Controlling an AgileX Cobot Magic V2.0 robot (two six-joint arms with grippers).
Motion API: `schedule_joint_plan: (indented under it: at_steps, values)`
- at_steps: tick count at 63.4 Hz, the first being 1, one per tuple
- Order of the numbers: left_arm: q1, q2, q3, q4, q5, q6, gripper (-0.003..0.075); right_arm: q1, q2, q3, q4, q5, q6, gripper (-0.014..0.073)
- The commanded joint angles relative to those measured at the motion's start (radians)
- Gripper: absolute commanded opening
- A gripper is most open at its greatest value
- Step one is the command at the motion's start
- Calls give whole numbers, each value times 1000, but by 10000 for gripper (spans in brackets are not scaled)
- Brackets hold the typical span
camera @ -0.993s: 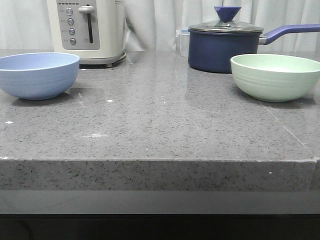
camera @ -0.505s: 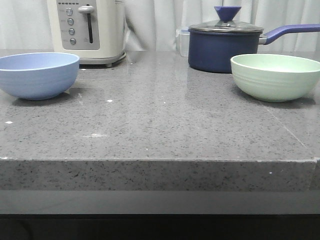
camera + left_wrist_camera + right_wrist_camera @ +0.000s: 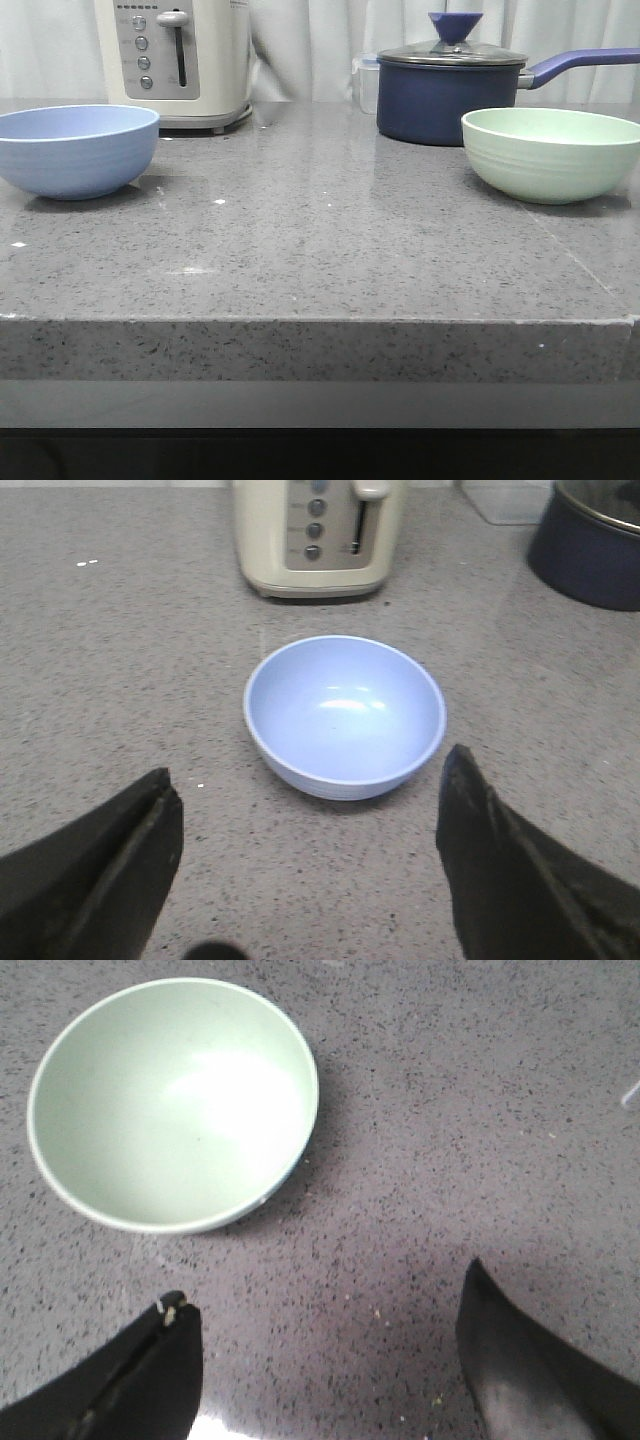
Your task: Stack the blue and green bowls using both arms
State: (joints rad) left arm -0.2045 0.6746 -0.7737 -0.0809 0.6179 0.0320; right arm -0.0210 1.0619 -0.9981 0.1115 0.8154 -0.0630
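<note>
Grey speckled stone bench carries the blue bowl at my far left beside the toaster and the green bowl at my far right in front of the navy saucepan, well apart, both upright and empty. My left hand hangs wide open short of the blue bowl, my right hand equally wide, off to one side of the green. I'd centre each hand over a rim before descending, pinch one wall only, then lift level.
</note>
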Motion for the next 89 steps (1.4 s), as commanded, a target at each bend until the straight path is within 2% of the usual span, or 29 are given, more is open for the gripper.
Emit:
schedule_joint_plan:
  at_steps: [1,5,10,23,49,54,60,67,83,89]
  values:
    - [-30,4,-35,-2,-83,3,526,-46,65,-102,21,-1,-9,543]
    - [-35,4,-35,-2,-83,3,526,-82,120,-147,64,25,-12,543]
    - [-35,4,-35,-2,-83,3,526,-115,192,-195,151,65,-80,543]
    - [-35,4,-35,-2,-88,3,526,-125,336,-268,345,91,-200,543]
    - [-35,4,-35,-2,-93,3,526,-125,524,-303,403,37,-217,535]
    - [-35,4,-35,-2,-95,3,526,-125,544,-303,403,38,-222,468]
    - [-35,4,-35,-2,-95,3,526,-125,555,-303,403,39,-222,328]
    - [-35,4,-35,-2,-95,3,526,-125,554,-304,405,31,-222,216]
    - [-35,4,-35,-2,-95,3,526,-125,547,-316,410,43,-223,81]
    - [-35,4,-35,-2,-97,3,526,-124,547,-347,410,85,-236,-6]
